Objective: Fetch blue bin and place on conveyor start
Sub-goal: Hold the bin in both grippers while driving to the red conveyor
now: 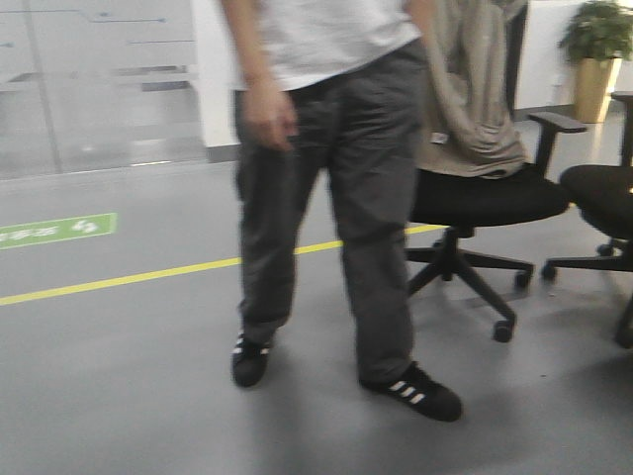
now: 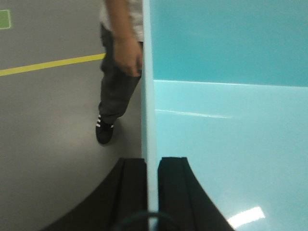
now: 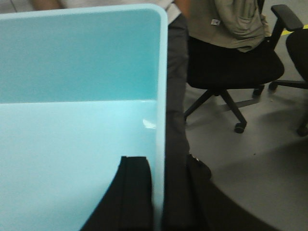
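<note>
Left tool [image 2: 151, 166] is clamped on the side wall of the blue bin [image 2: 226, 125], one finger inside and one outside, lower centre of the left wrist view. Right tool [image 3: 159, 168] pinches the opposite wall the same way. Its outer finger blends into dark trousers behind, so probably clenched. The two-sided grip holds the empty tub level between the arms, clear of the floor. Conveyor start isn't in any view. Person [image 1: 326, 178] stands dead centre ahead, office chair [image 1: 480, 193] at right, likely blocking the path.
</note>
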Robot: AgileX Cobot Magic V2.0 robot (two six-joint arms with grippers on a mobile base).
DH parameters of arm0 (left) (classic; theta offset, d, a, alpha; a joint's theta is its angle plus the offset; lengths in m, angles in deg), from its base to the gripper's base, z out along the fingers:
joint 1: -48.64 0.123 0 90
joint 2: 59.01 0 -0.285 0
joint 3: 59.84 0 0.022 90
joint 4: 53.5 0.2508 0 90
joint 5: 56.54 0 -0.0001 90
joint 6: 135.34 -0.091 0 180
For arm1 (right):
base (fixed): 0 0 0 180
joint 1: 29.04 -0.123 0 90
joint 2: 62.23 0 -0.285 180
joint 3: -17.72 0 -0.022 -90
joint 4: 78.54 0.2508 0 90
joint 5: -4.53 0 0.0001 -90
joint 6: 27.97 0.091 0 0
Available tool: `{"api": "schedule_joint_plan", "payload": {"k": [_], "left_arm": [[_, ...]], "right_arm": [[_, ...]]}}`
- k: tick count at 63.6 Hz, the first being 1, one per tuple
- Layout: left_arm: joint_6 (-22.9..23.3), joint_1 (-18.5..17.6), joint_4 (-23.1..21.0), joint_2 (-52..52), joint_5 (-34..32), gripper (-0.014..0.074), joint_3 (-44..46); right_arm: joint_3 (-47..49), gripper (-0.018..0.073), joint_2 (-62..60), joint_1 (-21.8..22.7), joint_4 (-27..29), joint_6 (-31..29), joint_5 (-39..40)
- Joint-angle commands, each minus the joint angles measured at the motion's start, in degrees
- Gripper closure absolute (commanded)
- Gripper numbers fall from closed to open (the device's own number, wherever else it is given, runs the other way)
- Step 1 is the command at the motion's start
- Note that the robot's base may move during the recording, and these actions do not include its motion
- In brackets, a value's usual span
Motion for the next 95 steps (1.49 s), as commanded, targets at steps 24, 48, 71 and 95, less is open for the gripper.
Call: {"api": "schedule_joint_plan", "payload": {"k": [24,48,71,95], "left_arm": [[0.2,-0.3,0.7,0.9,-2.8,0.0707,0.6],[0.2,-0.3,1.8,0.9,-2.8,0.0707,0.6],[0.2,-0.3,2.1,0.9,-2.8,0.0707,0.6],[0.2,-0.3,2.1,0.9,-2.8,0.0707,0.6]], "right_arm": [[0.8,0.0713,-0.6,0.0,-0.3,-0.5,2.3],[0.8,0.0713,-0.6,0.0,-0.3,-0.5,2.3],[0.8,0.0713,-0.6,0.0,-0.3,-0.5,2.3],[0.8,0.0713,-0.6,0.0,-0.3,-0.5,2.3]]}}
